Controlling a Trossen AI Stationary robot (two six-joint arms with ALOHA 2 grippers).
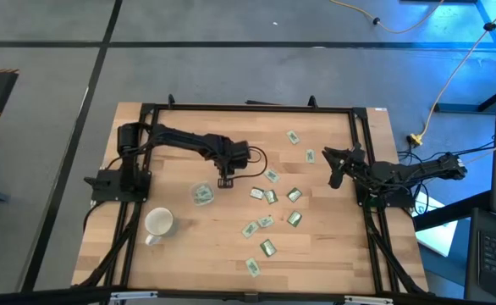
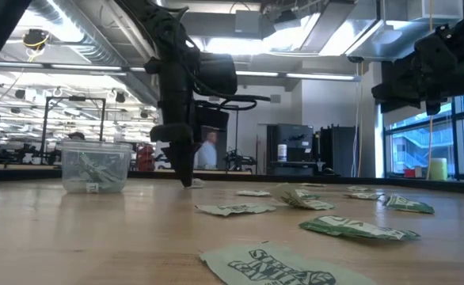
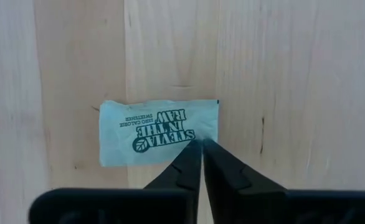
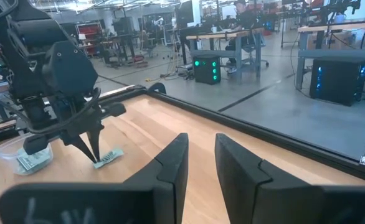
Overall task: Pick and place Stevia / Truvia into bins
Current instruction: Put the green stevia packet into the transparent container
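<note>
1. Sachets lie scattered over the right-hand middle of the wooden table point(image 1: 189, 254), green and white; one point(image 1: 271, 176) sits just right of the left gripper, others point(image 1: 267, 247) nearer the front edge.
2. Left gripper point(image 1: 226, 181) points straight down near the table's middle, its fingers point(image 3: 189, 165) pressed together with no gap showing between them.
3. Its tips meet on the edge of one sachet point(image 3: 159, 131) that lies flat on the wood, printed side up; whether the edge is actually pinched cannot be told.
4. Seen from the right wrist, the same sachet point(image 4: 108, 157) lies flat under the left gripper's tips point(image 4: 92, 152).
5. Cup point(image 1: 201, 194), clear plastic, stands upright just left of and a little in front of the left gripper, apart from it, with several sachets point(image 2: 97, 172) already inside.
6. Mug point(image 1: 158, 224), white, stands in front of and left of the cup, near it but not touching.
7. Right gripper point(image 1: 335, 180) hangs above the table's right side, well apart from the cup, its fingers point(image 4: 170, 165) parted and holding nothing.
8. Person point(image 2: 208, 149) stands in the room far behind the table.
</note>
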